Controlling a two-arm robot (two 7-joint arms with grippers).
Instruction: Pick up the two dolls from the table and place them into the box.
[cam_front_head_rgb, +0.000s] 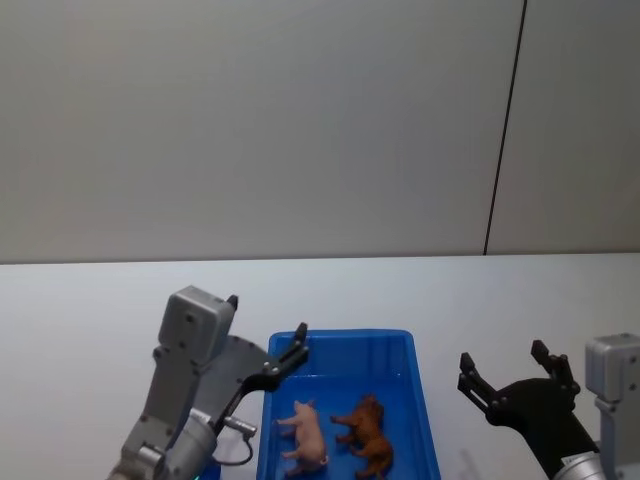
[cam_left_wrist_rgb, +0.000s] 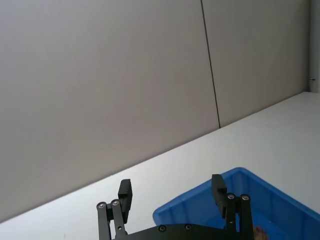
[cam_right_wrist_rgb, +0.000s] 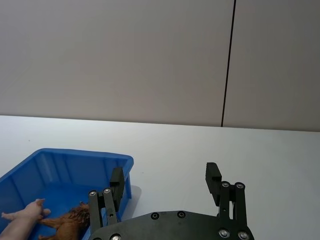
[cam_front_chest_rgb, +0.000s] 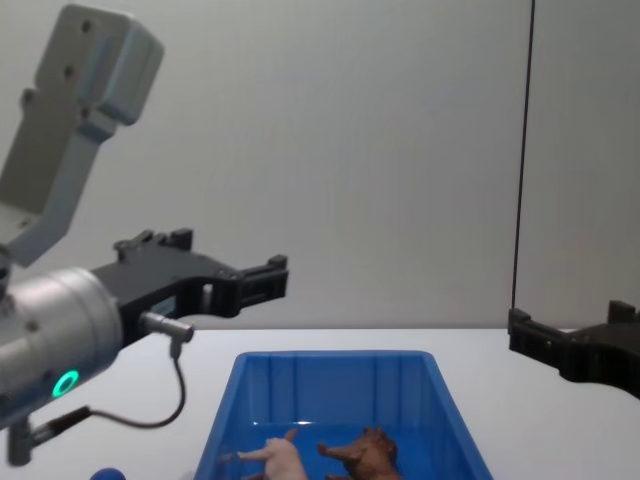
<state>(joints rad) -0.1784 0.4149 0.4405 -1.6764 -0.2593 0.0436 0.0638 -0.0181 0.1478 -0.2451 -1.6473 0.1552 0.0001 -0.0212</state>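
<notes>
The pink doll (cam_front_head_rgb: 305, 436) and brown doll (cam_front_head_rgb: 366, 436) are lying side by side in the blue box (cam_front_head_rgb: 340, 337) by the bench's (cam_front_head_rgb: 90, 320) near edge. They are looking light and stiff, so grab the tummy, not the thin legs. The left gripper (cam_left_wrist_rgb: 171, 186) and right gripper (cam_right_wrist_rgb: 165, 174) are hovering, jaws open and empty.

Two dolls are counted, one pale pink doll (cam_front_head_rgb: 305, 432) and one reddish-brown doll (cam_front_head_rgb: 366, 434); one blue box (cam_front_head_rgb: 345, 334) and one white desk (cam_front_head_rgb: 90, 300) are seen; two hands are counted, the left hand (cam_left_wrist_rgb: 171, 186) and the right hand (cam_front_head_rgb: 504, 360); one small blue round object (cam_front_chest_rgb: 108, 474) is noted.
</notes>
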